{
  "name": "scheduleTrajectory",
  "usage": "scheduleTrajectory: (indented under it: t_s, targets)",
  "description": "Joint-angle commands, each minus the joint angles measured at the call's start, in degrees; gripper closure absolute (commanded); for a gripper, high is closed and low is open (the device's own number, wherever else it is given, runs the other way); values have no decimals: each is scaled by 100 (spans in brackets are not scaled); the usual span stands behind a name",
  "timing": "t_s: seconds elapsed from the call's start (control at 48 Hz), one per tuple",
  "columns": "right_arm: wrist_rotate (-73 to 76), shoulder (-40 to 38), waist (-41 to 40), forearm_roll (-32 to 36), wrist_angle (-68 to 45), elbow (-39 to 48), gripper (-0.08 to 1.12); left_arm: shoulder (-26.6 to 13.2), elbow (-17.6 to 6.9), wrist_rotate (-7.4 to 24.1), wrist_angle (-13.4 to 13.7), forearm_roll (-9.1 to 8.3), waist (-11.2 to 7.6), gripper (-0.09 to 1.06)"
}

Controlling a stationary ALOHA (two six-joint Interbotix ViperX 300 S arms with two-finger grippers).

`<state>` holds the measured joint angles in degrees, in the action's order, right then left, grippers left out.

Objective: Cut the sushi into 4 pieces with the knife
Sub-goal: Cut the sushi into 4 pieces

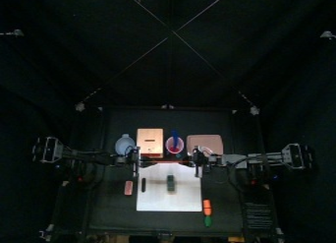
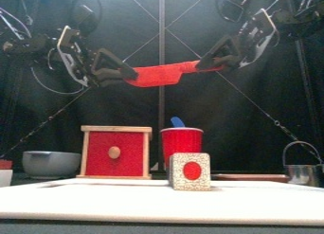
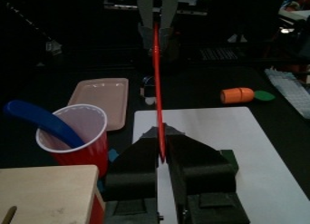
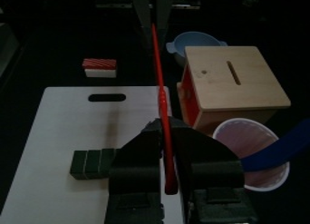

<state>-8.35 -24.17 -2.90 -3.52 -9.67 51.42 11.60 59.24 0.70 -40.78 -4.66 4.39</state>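
Where the fingers close, both pairs are pinched narrow on the red knife (image 2: 177, 73). The left gripper (image 2: 123, 77) has one end and the right gripper (image 2: 222, 58) the other, both high above the table (image 1: 112, 210). The knife bridges the gap between them, broad side to the front and tilted a little. From either wrist it shows edge-on as one thin red line. I cannot tell which end is the handle.

Below the arms, the sushi roll (image 1: 172, 181) lies on the white cutting board (image 1: 163, 213), toward its back half. It is in one piece as far as I can see. Its end face, seen from the front, is pale and speckled with a red centre.

Behind the board, left to right:
- blue-grey bowl (image 2: 51, 162)
- wooden box (image 2: 117, 153)
- red cup (image 2: 181, 143) with the blue knife (image 2: 176, 122) standing in it
- pink tray (image 1: 203, 144)

A red-and-white toy (image 1: 129, 188) lies just left of the board, and an orange toy with a green end (image 1: 209, 206) lies to its right. The metal pail (image 2: 301, 167) stands at the far right.

Judgement: this looks like a handover in mid-air, with no cutting begun. The knife is likely light, thin plastic and apt to twist in a pinch. It is best held by one gripper at the handle, with the blade edge turned down. The roll is likely light and built to part at its seams, and it may skate on the smooth board. Steady it by the sides at one end and press the blade straight down at a seam.
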Motion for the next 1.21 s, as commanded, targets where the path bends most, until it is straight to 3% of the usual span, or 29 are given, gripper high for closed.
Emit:
scheduleTrajectory:
  t_s: [0.021,0.354,0.646,1.208]
  targets:
    - [9,-62,35,-26,-97,-35,93,-167,-264,-18,-202,-62,9,76]
    - [9,229,264,-396,-105,281,93,-773,-290,-26,-466,-114,-62,76]
    - [9,826,413,-642,-193,264,93,-1143,-290,-26,-606,-114,-527,76]
    - [18,1283,624,-861,-343,316,93,-1863,-650,-44,-606,-62,-817,76]
